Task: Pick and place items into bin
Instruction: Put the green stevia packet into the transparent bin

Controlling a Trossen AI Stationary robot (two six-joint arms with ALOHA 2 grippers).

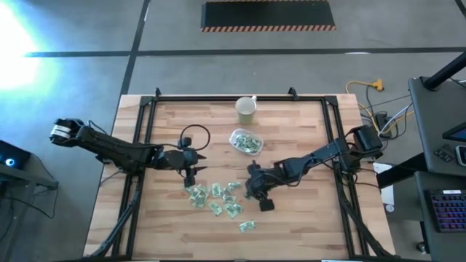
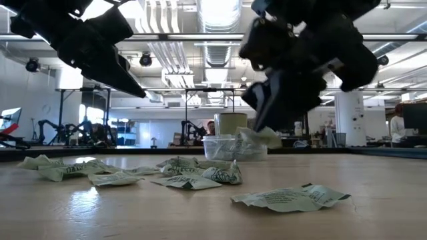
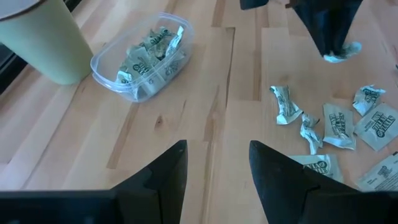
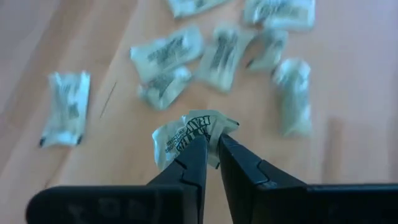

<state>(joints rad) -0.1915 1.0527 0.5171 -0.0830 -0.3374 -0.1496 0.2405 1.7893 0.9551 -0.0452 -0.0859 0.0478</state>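
Several pale-green-and-white packets (image 1: 215, 198) lie flat on the wooden table near its middle, and one more (image 1: 247, 226) lies closer to the near edge. The clear bin (image 1: 246, 142) stands farther back with some packets inside (image 3: 149, 53). My right gripper (image 4: 211, 140) hangs just right of the pile, shut on one crinkled packet (image 4: 183, 134). My left gripper (image 3: 217, 162) stands open above bare wood, behind the left part of the pile, with nothing between its fingers. My right gripper pinches the packet's crumpled edge (image 4: 202, 129) between its two fingertips. The fingers slant down from the table's right side. The packet (image 2: 263, 137) hangs at the fingertips, lifted clear of the table and bunched up.
A pale cream cup (image 1: 246, 108) stands at the far edge, just behind the bin. Black frame rails (image 1: 145, 138) run along the table's left and right sides. Bare wood lies between the bin and the pile.
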